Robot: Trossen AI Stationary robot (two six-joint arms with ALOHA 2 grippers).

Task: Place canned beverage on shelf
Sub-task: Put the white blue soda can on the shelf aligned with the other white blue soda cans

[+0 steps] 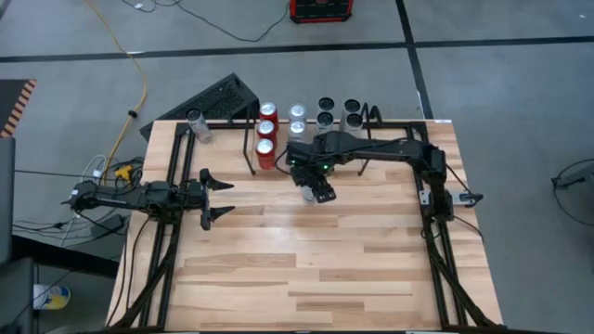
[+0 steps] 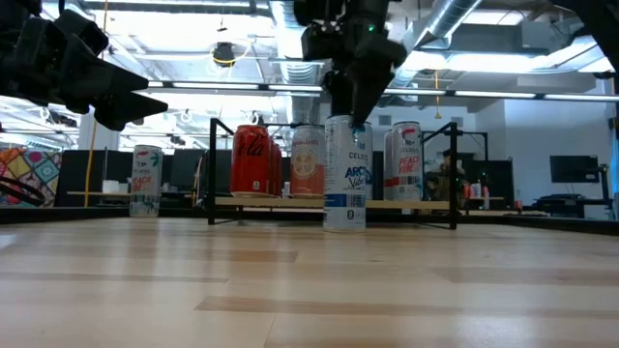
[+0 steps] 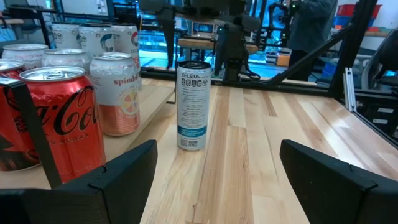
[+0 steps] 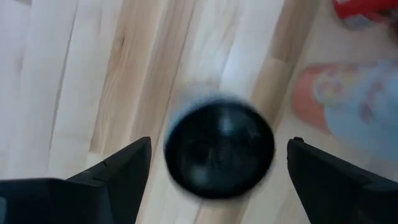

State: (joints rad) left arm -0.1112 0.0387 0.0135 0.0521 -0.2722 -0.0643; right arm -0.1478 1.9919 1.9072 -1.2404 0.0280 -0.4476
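A tall white Celsius can [image 2: 345,174] stands upright on its base on the table, just in front of the shelf [image 2: 329,201]; it also shows in the left wrist view [image 3: 191,106]. My right gripper [image 2: 352,114] hangs straight above it, pointing down and open. Its fingers stand on either side of the can's dark top [image 4: 219,148] without touching it. The shelf [image 1: 371,122] at the far edge holds red cans [image 1: 267,130], pale cans [image 1: 297,116] and dark-topped cans [image 1: 339,113]. My left gripper [image 1: 210,199] is open and empty at the table's left.
A lone pale can [image 1: 195,125] stands at the far left corner, apart from the shelf; it also shows in the low view [image 2: 145,181]. Black arm rails run along the left and right sides of the table. Bare wood lies toward the near edge [image 1: 306,278].
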